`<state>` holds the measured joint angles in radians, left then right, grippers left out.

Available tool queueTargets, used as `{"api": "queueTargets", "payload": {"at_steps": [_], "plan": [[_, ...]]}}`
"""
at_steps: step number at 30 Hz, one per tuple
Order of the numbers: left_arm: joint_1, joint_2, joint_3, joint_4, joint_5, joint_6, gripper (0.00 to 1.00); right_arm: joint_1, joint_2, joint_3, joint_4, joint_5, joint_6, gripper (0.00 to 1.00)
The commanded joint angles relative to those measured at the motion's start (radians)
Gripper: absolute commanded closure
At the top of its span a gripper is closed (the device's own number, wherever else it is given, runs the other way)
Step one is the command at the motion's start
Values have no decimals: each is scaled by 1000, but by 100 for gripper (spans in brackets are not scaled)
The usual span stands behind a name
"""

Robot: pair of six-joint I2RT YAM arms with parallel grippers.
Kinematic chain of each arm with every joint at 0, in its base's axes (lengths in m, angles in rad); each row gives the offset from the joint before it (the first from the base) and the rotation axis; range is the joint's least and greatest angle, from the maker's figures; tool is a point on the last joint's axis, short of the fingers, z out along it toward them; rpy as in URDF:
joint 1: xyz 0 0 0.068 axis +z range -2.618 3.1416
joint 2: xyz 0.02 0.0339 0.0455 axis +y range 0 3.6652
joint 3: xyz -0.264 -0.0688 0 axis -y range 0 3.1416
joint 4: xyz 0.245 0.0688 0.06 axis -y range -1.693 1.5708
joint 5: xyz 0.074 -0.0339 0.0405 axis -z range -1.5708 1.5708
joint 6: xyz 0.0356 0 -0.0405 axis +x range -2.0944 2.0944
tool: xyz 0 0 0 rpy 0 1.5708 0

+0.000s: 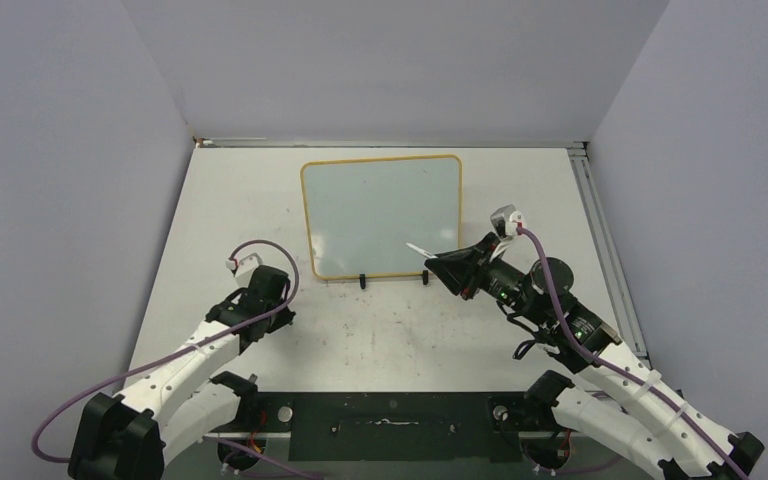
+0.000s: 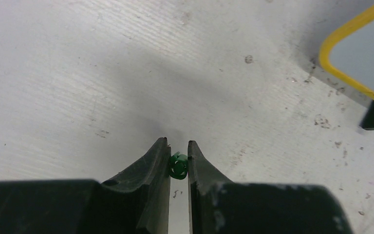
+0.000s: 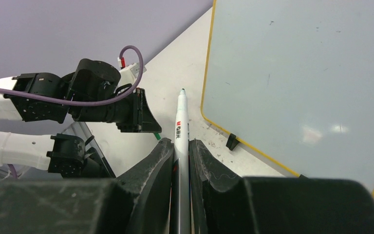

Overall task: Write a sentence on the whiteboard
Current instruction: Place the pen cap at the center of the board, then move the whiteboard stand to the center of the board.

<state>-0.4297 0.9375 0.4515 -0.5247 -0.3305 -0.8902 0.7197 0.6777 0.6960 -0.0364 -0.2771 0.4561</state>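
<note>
The whiteboard lies at the back middle of the table, yellow-framed and resting on two black clip feet. Its surface is blank; the sentence is not in view. My right gripper hovers over the board's near right corner, shut on a white marker. The marker's bare tip points left over the board's lower edge. My left gripper hangs low over bare table, left of the board's near left corner. It is shut on a small green cap.
A metal rail runs along the table's right edge, and grey walls close in three sides. A black base plate spans the near edge between the arm bases. The tabletop is white with scuff marks.
</note>
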Motion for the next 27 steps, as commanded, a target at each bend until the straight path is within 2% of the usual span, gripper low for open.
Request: {"api": "queueTargets", "payload": {"at_steps": [1,7,12,15,20,23,27], "plan": [[11,34,-5,5,-37,2,94,0,-20,43,-15,28,-33,95],[11,37,-1,3,-57,20,57,1,-36,39,-37,69,-36,95],[-93,70,111,-85,-202,34,42,1,-40,37,-49,90,-39,95],[-201,94,170,-77,-235,-12,42,0,-40,34,-48,101,-37,95],[-355,170,162,172,-187,-130,48,0,-37,27,-45,130,-24,95],[-418,287,192,295,-188,-165,52,1,-34,25,-46,141,-17,95],[-462,492,309,363,-197,-156,52,1,-35,29,-58,155,-15,95]]}}
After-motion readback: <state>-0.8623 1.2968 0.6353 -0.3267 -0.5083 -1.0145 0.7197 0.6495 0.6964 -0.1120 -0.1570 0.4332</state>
